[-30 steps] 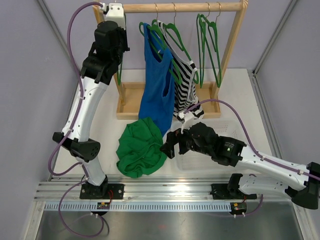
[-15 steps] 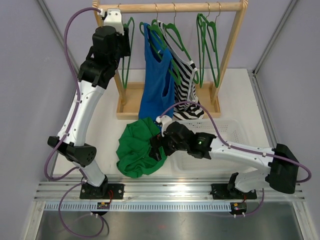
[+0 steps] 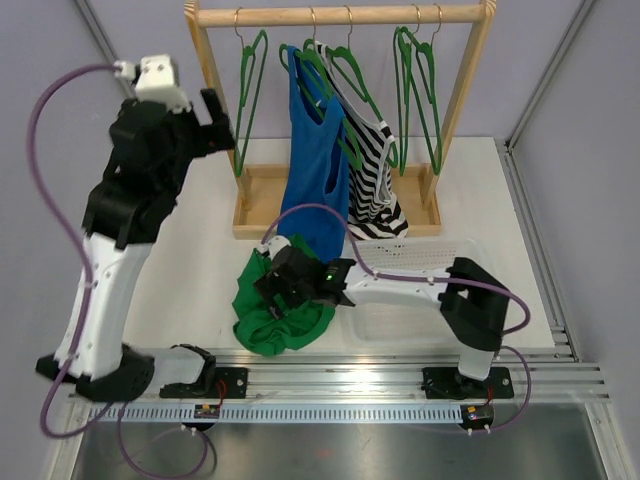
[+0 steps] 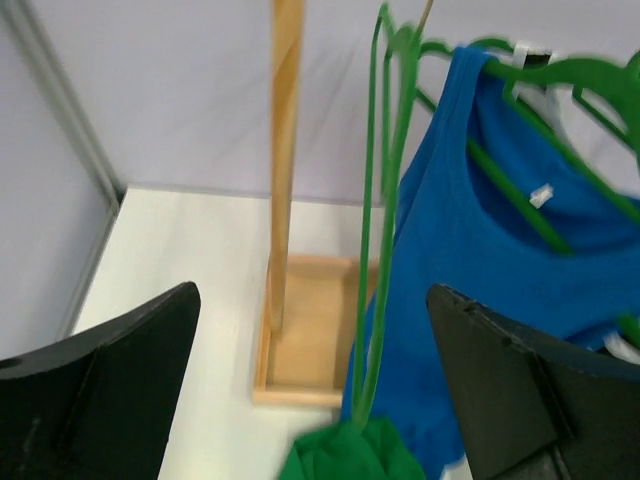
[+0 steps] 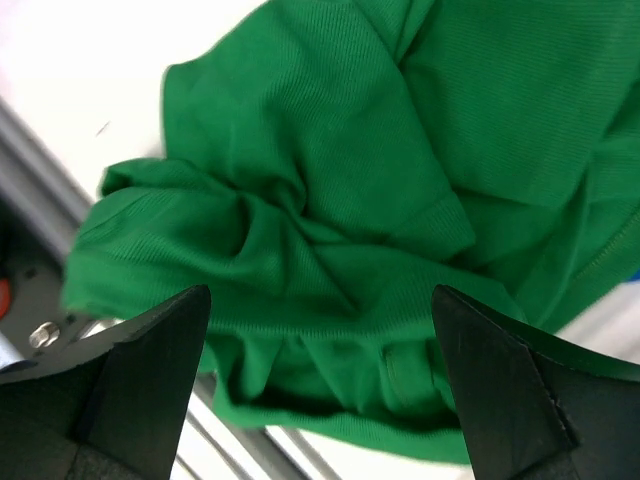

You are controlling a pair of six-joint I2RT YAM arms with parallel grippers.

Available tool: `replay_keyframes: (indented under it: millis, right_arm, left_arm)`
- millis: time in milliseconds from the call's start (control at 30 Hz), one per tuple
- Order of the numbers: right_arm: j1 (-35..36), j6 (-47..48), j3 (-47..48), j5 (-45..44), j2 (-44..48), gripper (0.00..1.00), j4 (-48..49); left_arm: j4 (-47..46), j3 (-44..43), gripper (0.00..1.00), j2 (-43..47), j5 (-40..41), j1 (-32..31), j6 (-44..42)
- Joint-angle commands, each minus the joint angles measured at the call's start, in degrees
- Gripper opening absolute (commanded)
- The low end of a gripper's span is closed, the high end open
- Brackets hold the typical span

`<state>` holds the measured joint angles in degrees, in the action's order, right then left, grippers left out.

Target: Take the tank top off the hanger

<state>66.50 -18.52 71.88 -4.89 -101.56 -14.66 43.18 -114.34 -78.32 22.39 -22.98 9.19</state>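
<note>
Green tank top (image 3: pixel 268 318) is seen off the hanger, crumpled in a heap on the white table (image 3: pixel 200 265), front-left of the rack base, near the arm rail. In the right wrist view the green tank top (image 5: pixel 330 180) fills the frame as bunched folds.

Right gripper (image 3: pixel 282 288) is positioned directly over the heap, at its middle. Right gripper (image 5: pixel 320 300) is seen spread wide, with fabric showing across the whole gap between the fingers (image 5: pixel 150 350). Nothing is pinched. Whether the tips touch the cloth cannot be told.

Left gripper (image 3: pixel 214 120) is held high, left of the rack post and clear of everything. Left gripper (image 4: pixel 312 300) is also spread wide and nothing is held. A bare green hanger (image 4: pixel 375 250) and the wooden post (image 4: pixel 285 150) are seen through the gap, further off.

That bare green hanger (image 3: pixel 246 100) is hung at the left end of the wooden rack (image 3: pixel 340 15). Next to it a blue tank top (image 3: pixel 312 190) is hung on its own hanger, then a striped top (image 3: pixel 370 170), then more green hangers (image 3: pixel 418 90) at the right end. The blue tank top (image 4: pixel 480 270) is also seen in the left wrist view.

A clear plastic bin (image 3: pixel 445 262) is set on the table right of the heap, under the right arm.
</note>
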Motion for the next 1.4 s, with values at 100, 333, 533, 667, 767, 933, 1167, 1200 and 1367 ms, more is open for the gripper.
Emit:
replay_keyframes:
  millis: [100, 333, 533, 667, 767, 933, 1167, 1200, 1367]
  right_arm:
    - [3.4, 1.6, 9.7, -10.1, -11.5, 0.99, -5.0]
    - [3.3, 1.1, 12.3, -8.9, -18.7, 0.97, -6.7]
    - [3.5, 1.6, 10.8, -4.1, -19.5, 0.4, -5.4]
    - [3.5, 2.0, 8.9, -4.7, -14.5, 0.0, -4.7]
    - [3.7, 2.4, 7.2, -4.7, -7.0, 0.0, -3.8]
    - [3.7, 3.6, 6.1, -7.5, 8.5, 0.0, -3.5]
    - [3.7, 6.0, 9.2, -13.6, 23.5, 0.0, -9.2]
    - [3.7, 6.7, 9.7, -15.3, 26.2, 0.0, -10.8]
    - [3.7, 7.5, 13.2, -24.3, 33.1, 0.0, -18.4]
  left_arm:
    - [-3.4, 24.6, 0.99, 23.7, 3.1, 0.2, 10.7]
    - [-1.4, 36.6, 0.99, 35.2, 3.4, 0.2, 11.4]
    - [-1.7, 44.1, 0.99, 42.1, 4.9, 0.2, 6.9]
    - [-3.9, 50.3, 0.99, 46.1, 8.6, 0.2, 4.3]
    - [-5.6, 53.6, 0.99, 47.7, 9.5, 0.2, 4.0]
    - [-7.5, 55.9, 0.99, 47.7, 8.3, 0.2, 3.7]
    - [-8.3, 57.3, 0.99, 47.6, 8.1, 0.2, 4.2]
    - [-8.5, 57.4, 0.99, 47.7, 8.1, 0.2, 4.3]
    - [-8.6, 57.3, 0.99, 48.2, 8.3, 0.2, 5.1]
